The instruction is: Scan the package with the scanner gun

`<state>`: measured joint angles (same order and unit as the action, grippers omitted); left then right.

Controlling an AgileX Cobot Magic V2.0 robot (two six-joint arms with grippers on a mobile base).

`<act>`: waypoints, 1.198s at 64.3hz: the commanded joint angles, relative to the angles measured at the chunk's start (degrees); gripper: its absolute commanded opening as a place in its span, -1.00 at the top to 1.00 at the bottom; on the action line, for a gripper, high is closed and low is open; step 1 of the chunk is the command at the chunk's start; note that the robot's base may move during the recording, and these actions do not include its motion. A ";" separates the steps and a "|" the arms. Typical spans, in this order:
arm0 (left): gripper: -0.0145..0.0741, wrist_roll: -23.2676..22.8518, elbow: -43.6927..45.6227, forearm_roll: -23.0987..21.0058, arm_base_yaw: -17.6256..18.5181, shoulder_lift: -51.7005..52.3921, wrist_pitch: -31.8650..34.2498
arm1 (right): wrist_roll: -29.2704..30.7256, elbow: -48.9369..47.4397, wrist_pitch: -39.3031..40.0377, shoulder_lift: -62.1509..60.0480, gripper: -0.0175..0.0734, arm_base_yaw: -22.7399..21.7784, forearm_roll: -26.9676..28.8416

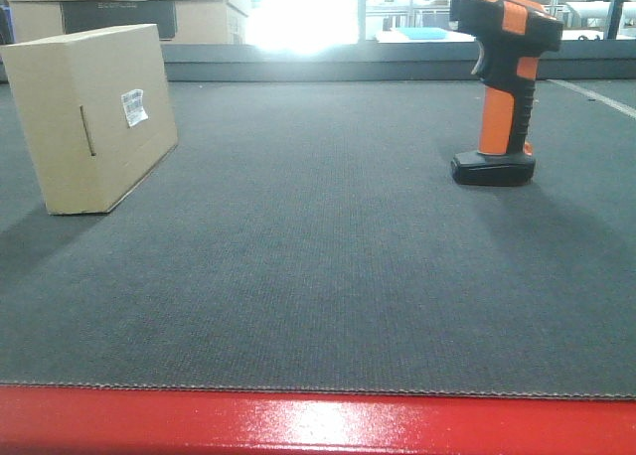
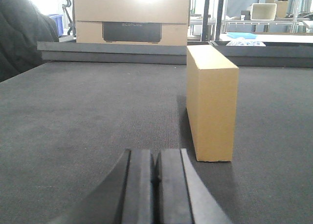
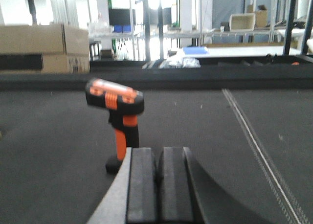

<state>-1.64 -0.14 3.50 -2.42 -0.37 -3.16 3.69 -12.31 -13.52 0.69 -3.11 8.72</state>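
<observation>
Both grippers closed, holding nothing.
I see the package (image 1: 89, 117) upright at the bench's (image 1: 328, 276) left, the scanner gun (image 1: 500, 82) standing well apart at right; left gripper (image 2: 155, 185) and right gripper (image 3: 157, 185) pressed shut.

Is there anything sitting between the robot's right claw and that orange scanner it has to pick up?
Nothing visible does. In the right wrist view only bare dark mat lies between the shut right gripper and the scanner gun, which stands upright just ahead and slightly to the left.
</observation>
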 commanded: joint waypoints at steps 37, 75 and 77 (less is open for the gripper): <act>0.92 0.00 0.14 -0.28 -0.27 0.37 1.26 | 3.81 12.31 10.11 -0.69 0.98 -4.08 0.76; 0.92 0.00 0.14 -0.28 -0.27 0.37 1.26 | 2.62 12.31 8.88 -0.69 0.98 -4.06 0.76; 0.92 0.00 0.14 -0.28 -0.27 0.37 1.26 | 2.62 12.31 8.88 -0.69 0.98 -4.06 0.76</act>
<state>-1.64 -0.14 3.50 -2.42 -0.29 -3.05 6.51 -0.10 -5.24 0.14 -6.92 9.81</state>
